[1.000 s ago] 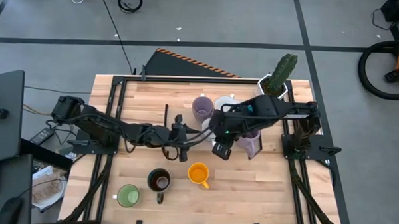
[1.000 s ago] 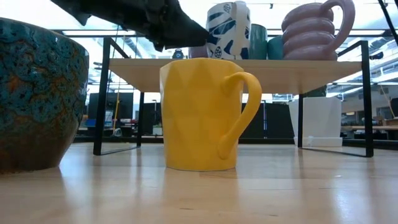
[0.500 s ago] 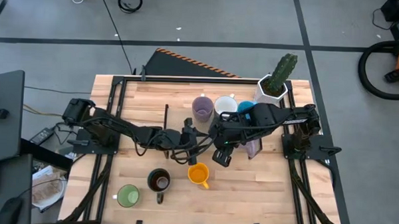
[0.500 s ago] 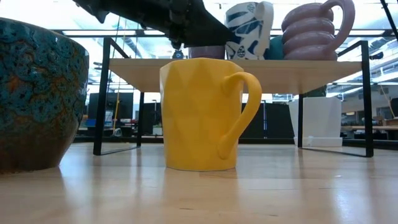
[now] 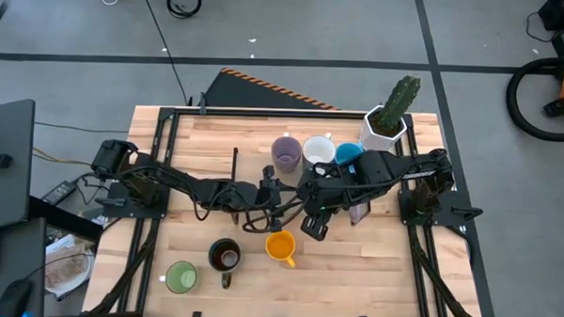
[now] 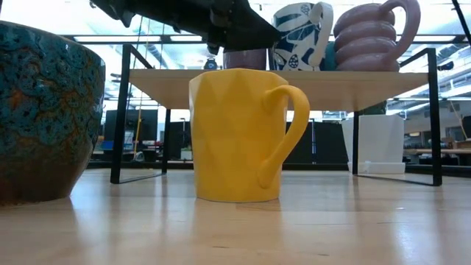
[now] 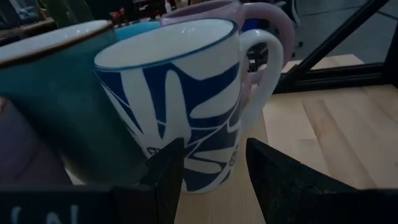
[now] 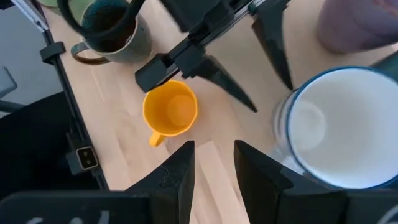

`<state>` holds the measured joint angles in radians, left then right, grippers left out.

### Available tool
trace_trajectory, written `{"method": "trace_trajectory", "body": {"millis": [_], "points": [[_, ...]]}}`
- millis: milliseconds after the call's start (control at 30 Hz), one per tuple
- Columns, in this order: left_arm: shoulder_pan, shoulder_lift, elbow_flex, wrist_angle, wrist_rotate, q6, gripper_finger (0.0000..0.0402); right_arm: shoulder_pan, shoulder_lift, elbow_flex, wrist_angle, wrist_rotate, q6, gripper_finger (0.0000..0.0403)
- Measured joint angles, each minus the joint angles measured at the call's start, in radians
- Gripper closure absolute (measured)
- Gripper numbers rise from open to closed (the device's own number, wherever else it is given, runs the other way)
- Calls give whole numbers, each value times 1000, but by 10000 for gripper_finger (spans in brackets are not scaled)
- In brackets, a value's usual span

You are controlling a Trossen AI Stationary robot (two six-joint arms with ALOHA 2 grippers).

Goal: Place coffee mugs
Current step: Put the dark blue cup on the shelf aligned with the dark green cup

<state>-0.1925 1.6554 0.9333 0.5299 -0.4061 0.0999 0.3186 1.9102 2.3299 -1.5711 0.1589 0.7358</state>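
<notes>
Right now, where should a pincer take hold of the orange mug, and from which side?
Probably best to grip the orange mug by its wall opposite the handle, coming straight down, one finger inside the mouth. It stands upright, mouth up, apart from the dark mug, so the rim is free. The left pincer, part open, hangs closest.

**Workshop around the table**

A grey concrete floor [image 5: 296, 27] with dark seams surrounds the wooden table [image 5: 207, 137]. A dark desk [image 5: 4, 158] stands beside it, cables [image 5: 184, 0] lie on the floor, and bright windows [image 6: 441, 81] light the room behind.
</notes>
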Motion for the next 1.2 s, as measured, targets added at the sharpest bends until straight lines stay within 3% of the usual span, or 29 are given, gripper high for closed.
{"method": "trace_trajectory", "body": {"millis": [800,1200], "points": [[31,0,0,65,-1,77,221,38,0,-2,1,3,29,284],[33,0,0,96,0,102,221,76,2,-123,0,-19,84,284]]}}
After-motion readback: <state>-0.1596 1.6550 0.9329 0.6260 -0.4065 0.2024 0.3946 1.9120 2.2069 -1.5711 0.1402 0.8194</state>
